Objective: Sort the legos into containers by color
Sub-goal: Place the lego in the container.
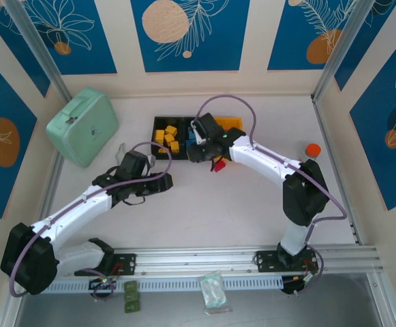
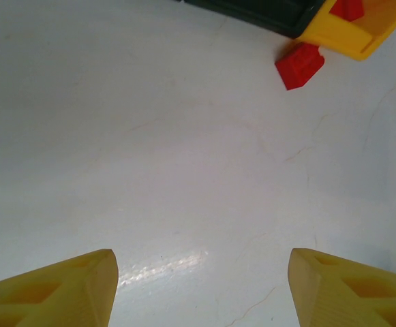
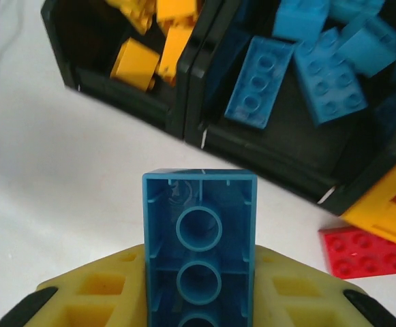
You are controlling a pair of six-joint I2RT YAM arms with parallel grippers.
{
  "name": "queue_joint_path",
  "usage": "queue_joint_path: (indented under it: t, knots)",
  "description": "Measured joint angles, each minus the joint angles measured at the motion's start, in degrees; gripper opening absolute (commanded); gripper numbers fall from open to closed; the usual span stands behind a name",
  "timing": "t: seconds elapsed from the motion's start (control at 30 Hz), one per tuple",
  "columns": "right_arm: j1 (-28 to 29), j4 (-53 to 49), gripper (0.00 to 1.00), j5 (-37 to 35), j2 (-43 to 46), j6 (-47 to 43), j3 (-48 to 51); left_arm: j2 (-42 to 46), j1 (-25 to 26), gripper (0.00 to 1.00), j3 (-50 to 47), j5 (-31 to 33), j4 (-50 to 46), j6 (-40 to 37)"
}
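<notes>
Right wrist view: my right pincer (image 3: 199, 294) is clamped on a small blue plastic studded brick (image 3: 199, 225), and its hollow underside faces the lens.
Where the brick is: it hangs by the near edge of the bin row. The black plastic bin of blue bricks (image 3: 266, 160) is at 1 o'clock from it, and the black plastic bin of yellow-orange bricks (image 3: 116, 92) is at 11.
Handling, my call: it's a light, stiff, hard plastic brick, so I don't expect it to crush or bend. The smooth walls could slide if squeezed off-centre.
Best hold: take it across the two long flat sides, as my yellow pads (image 3: 88, 289) have it now. The studded face is no place to grip.
Left pincer: my left pincer (image 2: 201, 272) is spread wide with nothing between the tips, low over the white table (image 2: 150, 150).
Loose piece: a small red plastic brick (image 2: 300, 66) lies on the table at 1 o'clock from my left tips, just beside the corner of the yellow plastic bin (image 2: 341, 34). It should handle the same as the blue one.
Count, bins: three in a row, two black and one yellow.
Count, blue: one in my grip and four or five piled in their bin. They overlap, so that's no firm number.
Count, yellow-orange: about five in their bin from the top view.
Count, red: one on the table, and at least one red shape showing inside the yellow bin.
</notes>
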State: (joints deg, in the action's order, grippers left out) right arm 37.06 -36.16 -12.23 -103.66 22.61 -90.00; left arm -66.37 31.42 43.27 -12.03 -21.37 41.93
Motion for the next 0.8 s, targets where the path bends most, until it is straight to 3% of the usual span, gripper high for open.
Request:
queue_joint_path:
  t: [0.53,0.8]
  knots:
    - [-7.45,-12.66,0.31,2.16,-28.39,3.85,-35.58,-0.57,0.00,0.67,0.31,-0.35,0.11,0.00]
    - [-8.59,-18.21,0.33,2.16,-37.22,4.76,-48.17,-0.57,0.00,0.67,0.31,-0.35,-0.04,0.00]
